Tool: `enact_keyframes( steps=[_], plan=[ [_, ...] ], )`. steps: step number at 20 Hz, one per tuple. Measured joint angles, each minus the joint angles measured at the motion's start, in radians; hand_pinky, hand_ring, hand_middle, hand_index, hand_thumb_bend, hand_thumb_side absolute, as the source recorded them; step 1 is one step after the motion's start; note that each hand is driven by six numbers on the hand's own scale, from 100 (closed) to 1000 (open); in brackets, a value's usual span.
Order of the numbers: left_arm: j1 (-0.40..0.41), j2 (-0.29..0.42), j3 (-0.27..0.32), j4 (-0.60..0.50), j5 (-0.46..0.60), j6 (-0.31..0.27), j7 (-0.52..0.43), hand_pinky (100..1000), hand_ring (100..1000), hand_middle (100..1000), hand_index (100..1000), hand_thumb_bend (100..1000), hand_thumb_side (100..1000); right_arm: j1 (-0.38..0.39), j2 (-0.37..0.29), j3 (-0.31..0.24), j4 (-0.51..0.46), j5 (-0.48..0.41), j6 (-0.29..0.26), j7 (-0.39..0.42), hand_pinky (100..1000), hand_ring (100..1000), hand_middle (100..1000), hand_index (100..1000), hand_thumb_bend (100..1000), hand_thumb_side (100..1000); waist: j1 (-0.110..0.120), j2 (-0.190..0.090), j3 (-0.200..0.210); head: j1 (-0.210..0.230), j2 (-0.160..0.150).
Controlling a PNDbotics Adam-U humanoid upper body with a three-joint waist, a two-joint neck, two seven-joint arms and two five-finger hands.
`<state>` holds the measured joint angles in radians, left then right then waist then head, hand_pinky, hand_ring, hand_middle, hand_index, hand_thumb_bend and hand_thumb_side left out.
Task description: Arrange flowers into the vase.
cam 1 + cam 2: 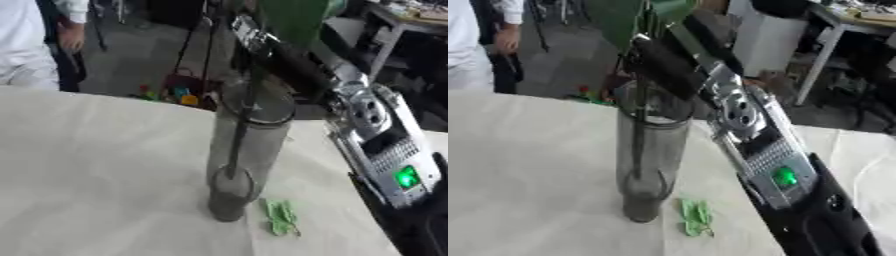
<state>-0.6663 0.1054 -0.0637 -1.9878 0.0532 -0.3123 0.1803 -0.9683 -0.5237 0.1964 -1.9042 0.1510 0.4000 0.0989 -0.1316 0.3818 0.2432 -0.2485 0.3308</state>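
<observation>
A small green leafy piece [281,217] lay flat on the pale surface [96,170], close to the front. Just beside it, a little to the left, stood a tall clear vase [238,165]. The vase was upright. A thin dark stem [241,135] ran down inside the vase, nearly to the bottom. The stem's top went up past the rim of the vase.

The robot's right arm [767,155] came in from the lower right. It was silver and black, with a small green light on it. It reached up over the vase. The right robot hand [658,62] was above the rim, at the top of the stem. It was holding the stem. Big green leaves [636,15] showed above that robot hand.
</observation>
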Motion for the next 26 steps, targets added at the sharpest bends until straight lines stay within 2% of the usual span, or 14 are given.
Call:
enact_keyframes(
  steps=[10,26],
  plan=[
    [0.002,0.0,0.0,0.0,0.002,0.002,-0.003,711,791,879,907,100,1000,0.009,0.0,-0.005,-0.011,0.0,-0.009,-0.005,526,509,392,372,100,888,0.007,0.004,-0.003,0.0,-0.008],
    [0.002,0.0,0.0,0.0,0.003,0.002,-0.006,711,792,880,907,100,1000,0.019,-0.009,-0.006,-0.032,0.072,-0.034,0.083,558,542,436,481,100,942,0.007,0.004,-0.01,0.001,-0.009]
  ],
)
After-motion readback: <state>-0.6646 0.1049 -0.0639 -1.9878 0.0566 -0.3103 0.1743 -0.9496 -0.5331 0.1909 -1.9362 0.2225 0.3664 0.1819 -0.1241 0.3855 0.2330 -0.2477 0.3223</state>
